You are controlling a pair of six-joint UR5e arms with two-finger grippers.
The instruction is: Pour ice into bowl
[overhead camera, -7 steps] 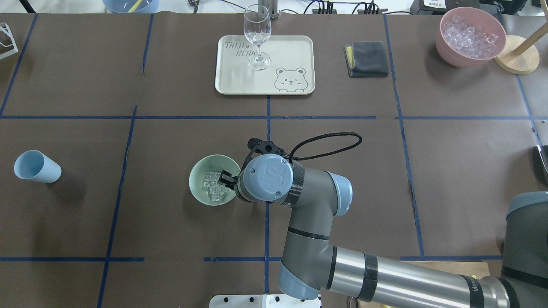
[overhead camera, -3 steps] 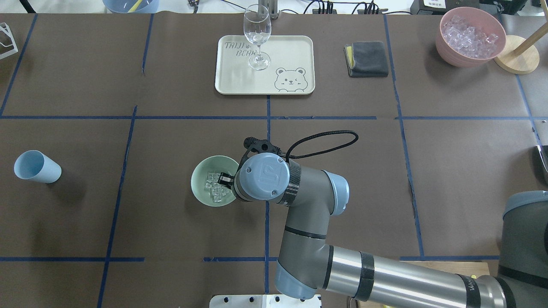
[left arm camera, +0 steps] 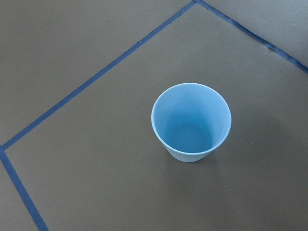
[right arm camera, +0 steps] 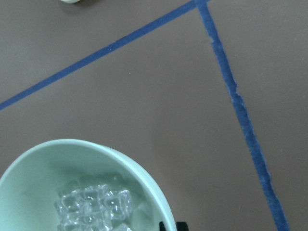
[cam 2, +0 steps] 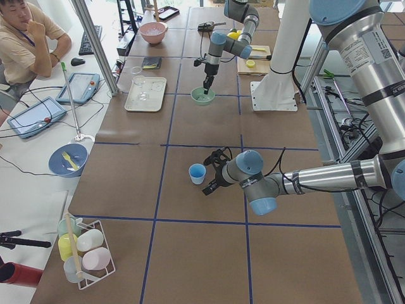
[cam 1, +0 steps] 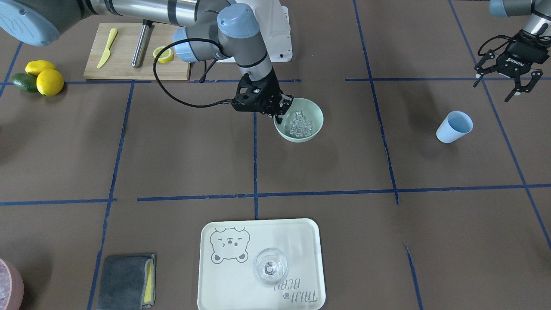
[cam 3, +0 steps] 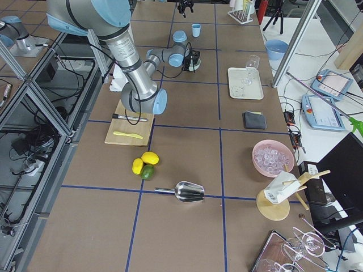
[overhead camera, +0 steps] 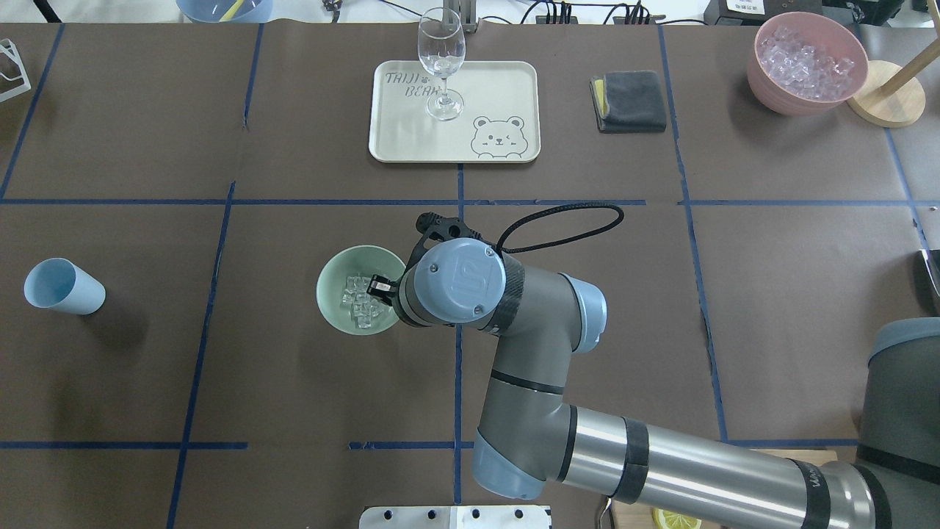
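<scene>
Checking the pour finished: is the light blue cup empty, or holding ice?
Empty: the cup stands upright, its bottom bare; the ice lies in the bowl.

The brown paper-covered table (overhead camera: pixel 110 110), gridded with blue tape (overhead camera: pixel 330 201), bore a light blue cup (overhead camera: pixel 64 286) at left, a cream tray (overhead camera: pixel 507 88) far centre, a grey cloth (overhead camera: pixel 629 101) and pink bowl (overhead camera: pixel 778 99) far right, a wooden board (cam 1: pixel 122 64) near right, with the mint-green bowl (overhead camera: pixel 330 294) around its middle
</scene>
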